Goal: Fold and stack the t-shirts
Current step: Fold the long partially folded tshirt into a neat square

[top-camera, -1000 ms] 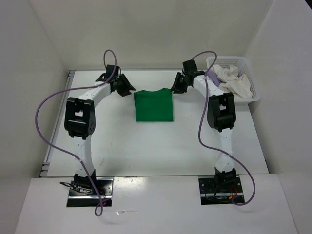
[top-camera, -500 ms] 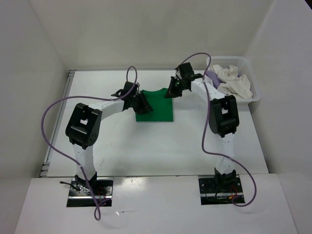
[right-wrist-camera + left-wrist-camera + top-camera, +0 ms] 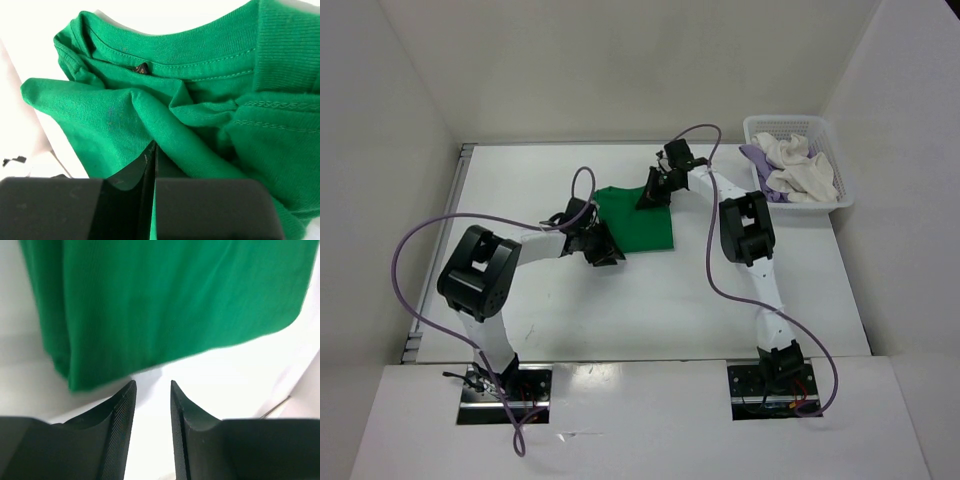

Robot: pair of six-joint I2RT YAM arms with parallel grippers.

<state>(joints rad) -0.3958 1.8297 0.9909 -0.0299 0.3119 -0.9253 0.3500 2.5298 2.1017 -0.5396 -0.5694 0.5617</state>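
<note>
The folded bright green t-shirt (image 3: 645, 230) lies on the white table at mid-back. My right gripper (image 3: 653, 192) is at its far edge, shut on a bunched ridge of green cloth just below the collar (image 3: 150, 47), with the pinch at my right gripper (image 3: 154, 147). My left gripper (image 3: 605, 248) rests low at the shirt's near left corner. In the left wrist view, my left gripper (image 3: 152, 390) stands partly open over bare table, nothing between its fingers, the green t-shirt (image 3: 165, 305) just ahead. A white t-shirt (image 3: 802, 167) and a lavender t-shirt (image 3: 756, 156) lie in the basket.
The white lattice basket (image 3: 785, 121) stands at the back right corner against the wall. White walls close in the table on the left, back and right. Purple cables loop above both arms.
My right gripper has closed on the green t-shirt's collar end. My left arm has swung from the shirt's far left corner to its near left corner.
</note>
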